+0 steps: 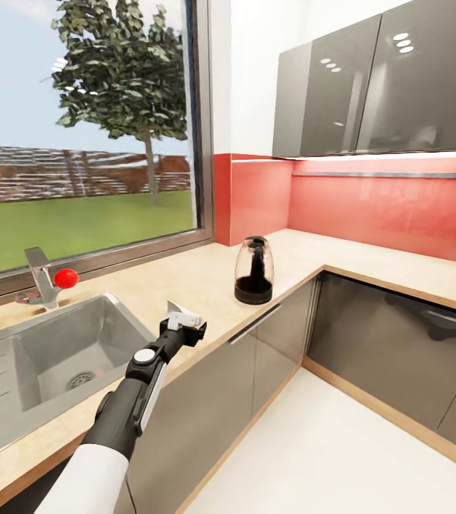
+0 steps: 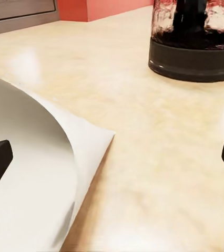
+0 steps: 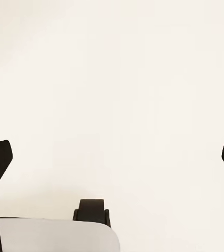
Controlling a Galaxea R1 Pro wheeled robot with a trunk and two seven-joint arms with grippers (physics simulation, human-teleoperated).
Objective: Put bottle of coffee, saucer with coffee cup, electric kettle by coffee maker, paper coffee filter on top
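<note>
- The left gripper (image 1: 185,325) is seen at the table (image 1: 206,275) beside the sink (image 1: 56,350), its jaws spread wide and released, the paper coffee filter (image 2: 33,173) lying between them on the wood.
- The electric kettle (image 1: 254,271) is stood further along the table.
- The right gripper (image 3: 112,157) is held with jaws released over the pale floor (image 3: 112,79).

This is a home kitchen. A light wood-look countertop (image 1: 206,282) wraps an L-shaped corner over glossy dark grey cabinet fronts (image 1: 370,335), with matching wall cabinets (image 1: 370,86) above a red backsplash (image 1: 392,207). A steel sink (image 1: 56,357) with a red-knobbed faucet (image 1: 46,278) sits under a big window (image 1: 78,128) onto lawn, tree and fence. A glass electric kettle (image 1: 254,271) stands on the counter.
</note>
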